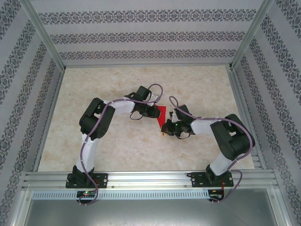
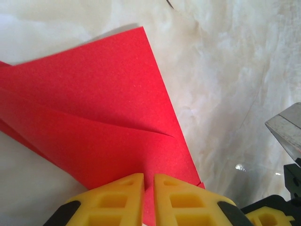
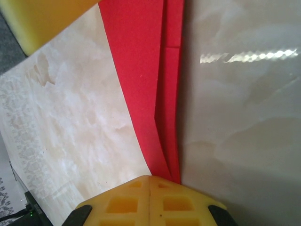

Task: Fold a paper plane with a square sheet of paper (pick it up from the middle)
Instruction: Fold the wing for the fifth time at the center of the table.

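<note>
The red sheet of paper (image 1: 161, 114) lies mid-table, folded into a long pointed shape with creased flaps. In the left wrist view the paper (image 2: 94, 108) spreads wide, one flap edge running across it. My left gripper (image 2: 149, 188) is part open at its near edge, with red showing in the thin slit between the yellow fingers. From above, the left gripper (image 1: 155, 112) sits at the paper's left side. The right gripper (image 1: 165, 128) is at its near tip. In the right wrist view the narrow layered end of the paper (image 3: 141, 70) runs under the shut right gripper (image 3: 149, 181).
The tabletop (image 1: 117, 141) is pale and marbled, with aluminium rails (image 1: 141, 179) along its near edge and posts at the corners. Patterned walls (image 1: 141, 37) close in the back and both sides. A yellow finger of the left gripper (image 3: 47, 19) shows in the right wrist view's top-left corner.
</note>
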{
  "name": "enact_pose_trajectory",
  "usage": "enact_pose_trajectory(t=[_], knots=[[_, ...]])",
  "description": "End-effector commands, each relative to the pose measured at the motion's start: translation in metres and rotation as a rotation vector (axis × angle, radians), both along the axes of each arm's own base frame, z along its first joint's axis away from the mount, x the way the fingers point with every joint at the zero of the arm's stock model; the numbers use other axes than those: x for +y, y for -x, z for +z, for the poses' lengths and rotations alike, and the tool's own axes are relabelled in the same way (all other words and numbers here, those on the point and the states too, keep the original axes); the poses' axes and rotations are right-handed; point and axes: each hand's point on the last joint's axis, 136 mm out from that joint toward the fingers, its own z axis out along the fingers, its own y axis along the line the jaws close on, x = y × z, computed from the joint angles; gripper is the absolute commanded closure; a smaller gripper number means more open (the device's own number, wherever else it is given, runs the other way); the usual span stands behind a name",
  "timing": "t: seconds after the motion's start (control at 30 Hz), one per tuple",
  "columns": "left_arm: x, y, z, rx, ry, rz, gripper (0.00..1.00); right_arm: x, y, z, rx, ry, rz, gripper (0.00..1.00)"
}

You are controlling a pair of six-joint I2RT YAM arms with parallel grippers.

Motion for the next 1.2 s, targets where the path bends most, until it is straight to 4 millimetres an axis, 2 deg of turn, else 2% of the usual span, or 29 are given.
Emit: enact_pose_trajectory(t=[0.0, 0.4, 0.63, 0.83, 0.97, 1.07, 1.17], knots=[[0.018, -0.021, -0.016, -0.009, -0.086, 0.071, 0.86, -0.049, 0.058, -0.063, 0.235, 0.263, -0.011, 0.99], [0.059, -0.055, -0.032, 0.042, -0.157, 0.204, 0.86, -0.061, 0.067, -0.061, 0.249, 0.282, -0.023, 0.98], [0.075, -0.075, -0.034, 0.034, -0.175, 0.248, 0.86, -0.063, 0.069, -0.062, 0.250, 0.282, -0.028, 0.98], [0.081, -0.087, -0.031, 0.018, -0.197, 0.261, 0.86, -0.063, 0.067, -0.059, 0.240, 0.275, -0.032, 0.98], [0.080, -0.095, -0.012, -0.014, -0.181, 0.265, 0.86, -0.059, 0.060, -0.052, 0.216, 0.257, -0.032, 0.98], [0.076, -0.098, 0.017, -0.047, -0.146, 0.272, 0.86, -0.054, 0.054, -0.046, 0.196, 0.234, -0.033, 0.97], [0.071, -0.090, 0.047, -0.076, -0.076, 0.271, 0.86, -0.052, 0.052, -0.043, 0.188, 0.227, -0.034, 0.97]])
